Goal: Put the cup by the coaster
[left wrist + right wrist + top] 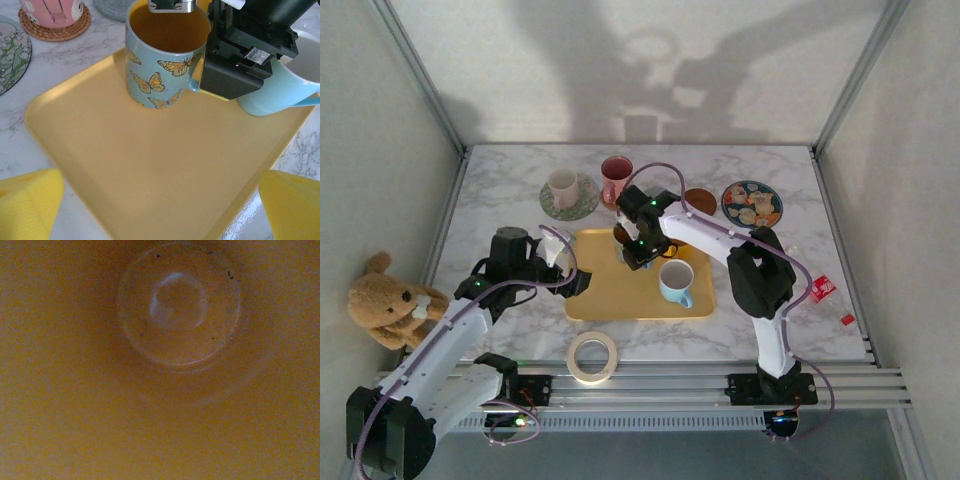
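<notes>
A light-blue cup printed with butterflies (159, 60), orange inside, stands upright on the yellow tray (150, 165) near its far left corner. My right gripper (632, 243) hangs straight over it, its black body (242, 52) against the handle side and one metal finger (170, 5) at the far rim. The right wrist view looks down at the cup's orange bottom (180, 315); how tightly the jaws stand on the cup is hidden. A dark round coaster (700, 201) lies beyond the tray. My left gripper (160, 210) is open over the tray's left edge, holding nothing.
A plain light-blue mug (677, 282) stands on the tray just right of the butterfly cup. Behind the tray are a pink cup (616, 178) on a woven coaster (55, 27), a white cup on a green mat (568, 200), and a plate of biscuits (752, 203). A tape roll (593, 357) lies in front.
</notes>
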